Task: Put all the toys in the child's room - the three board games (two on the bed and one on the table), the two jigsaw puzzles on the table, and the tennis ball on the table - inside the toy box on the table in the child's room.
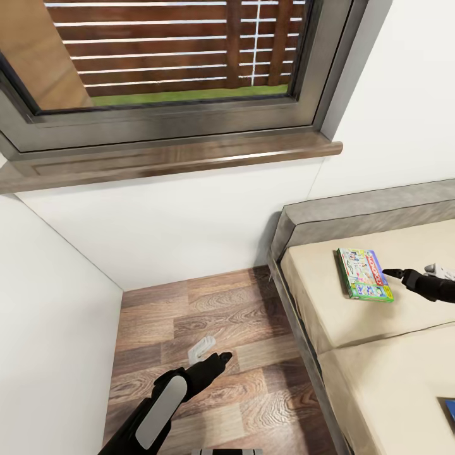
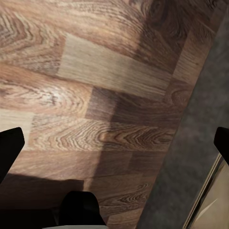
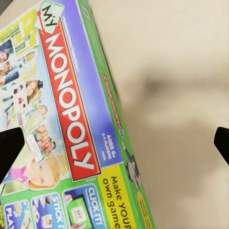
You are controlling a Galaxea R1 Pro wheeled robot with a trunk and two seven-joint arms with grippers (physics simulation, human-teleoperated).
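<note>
Close under our right gripper (image 3: 114, 143), jaws apart, the Monopoly box (image 3: 62, 129) lies flat on the bed (image 1: 328, 303). Our left gripper (image 2: 114, 143), jaws spread too, hangs over wood floor (image 2: 95, 71); our head view adds the window (image 1: 170, 57).

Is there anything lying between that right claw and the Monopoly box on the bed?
Nothing visible does. The right gripper hovers open at the edge of the Monopoly box, which lies flat on the bare bed, with only mattress around it.
</note>
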